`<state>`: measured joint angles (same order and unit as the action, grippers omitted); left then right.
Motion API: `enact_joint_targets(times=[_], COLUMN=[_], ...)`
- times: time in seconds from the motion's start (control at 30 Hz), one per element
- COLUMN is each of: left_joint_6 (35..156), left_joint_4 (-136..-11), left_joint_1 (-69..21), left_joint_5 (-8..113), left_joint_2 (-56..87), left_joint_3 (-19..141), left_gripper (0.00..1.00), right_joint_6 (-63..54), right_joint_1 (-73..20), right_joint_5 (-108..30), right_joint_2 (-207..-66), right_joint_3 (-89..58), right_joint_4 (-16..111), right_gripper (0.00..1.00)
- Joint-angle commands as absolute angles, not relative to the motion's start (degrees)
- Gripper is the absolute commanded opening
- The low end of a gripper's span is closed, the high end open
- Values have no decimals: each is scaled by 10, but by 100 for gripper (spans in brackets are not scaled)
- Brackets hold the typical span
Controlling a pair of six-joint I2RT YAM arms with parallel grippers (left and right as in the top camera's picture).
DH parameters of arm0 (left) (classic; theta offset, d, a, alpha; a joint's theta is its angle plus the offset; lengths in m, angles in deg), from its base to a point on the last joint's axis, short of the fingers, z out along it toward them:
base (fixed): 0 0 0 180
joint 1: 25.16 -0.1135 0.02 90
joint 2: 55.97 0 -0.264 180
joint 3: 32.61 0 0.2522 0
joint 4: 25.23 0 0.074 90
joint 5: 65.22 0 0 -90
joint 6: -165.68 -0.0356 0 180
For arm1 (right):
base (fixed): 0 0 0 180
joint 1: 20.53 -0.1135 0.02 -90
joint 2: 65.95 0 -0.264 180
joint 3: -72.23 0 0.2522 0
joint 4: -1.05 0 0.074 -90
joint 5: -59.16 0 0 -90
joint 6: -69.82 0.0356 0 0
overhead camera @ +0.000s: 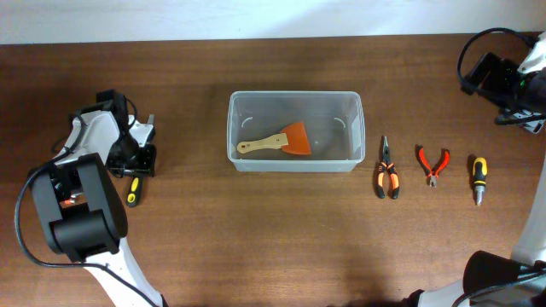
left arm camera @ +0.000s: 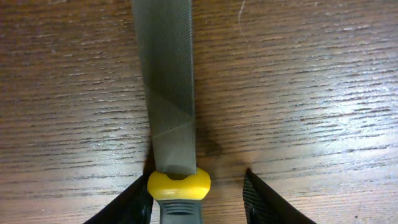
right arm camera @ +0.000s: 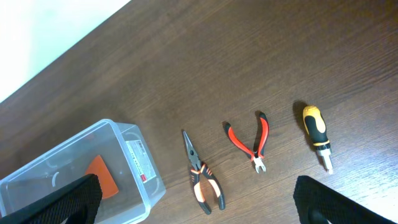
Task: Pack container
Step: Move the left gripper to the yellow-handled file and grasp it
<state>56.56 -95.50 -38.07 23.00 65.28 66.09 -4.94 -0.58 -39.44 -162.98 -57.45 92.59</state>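
The container (overhead camera: pixel 295 95) is a clear plastic tub at the table's middle; it holds a scraper (overhead camera: pixel 286 141) with an orange blade and wooden handle. It also shows in the right wrist view (right arm camera: pixel 138 163). A metal file (left arm camera: pixel 168 81) with a yellow-and-black handle (overhead camera: pixel 134 189) lies flat on the wood at the left. My left gripper (left arm camera: pixel 198 179) is low over it, open, with its fingers either side of the yellow collar. My right gripper (right arm camera: pixel 198 202) is open wide and empty, held high at the far right (overhead camera: pixel 516 85).
To the right of the container lie long-nose pliers (overhead camera: pixel 387 175) with orange-black handles, small red cutters (overhead camera: pixel 432 164) and a yellow-black stubby screwdriver (overhead camera: pixel 479 177). All three show in the right wrist view too. A white wall runs along the table's far edge.
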Motion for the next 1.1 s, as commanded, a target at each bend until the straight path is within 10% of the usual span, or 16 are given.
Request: enact_joint_targets(times=[0.0,0.37,0.47,1.07], left_joint_6=[541,541,541,541], left_joint_4=[-947,-939,-939,-993], left_joint_1=[-381,-381,-380,-376], left_joint_5=[235,235,235,235], left_joint_2=[658,658,658,597], left_joint_3=[644,644,644,697], left_gripper=[47,22,2,2], right_joint_6=[-47,-47,-47,-47], right_joint_1=[-6,-6,-6,-6], right_joint_5=[-392,-392,-392,-392], right_joint_2=[-1632,-1631,-1632,-1632], right_joint_3=[-572,-572,-572,-572], right_joint_4=[924,924,924,920], right_gripper=[99,99,99,99])
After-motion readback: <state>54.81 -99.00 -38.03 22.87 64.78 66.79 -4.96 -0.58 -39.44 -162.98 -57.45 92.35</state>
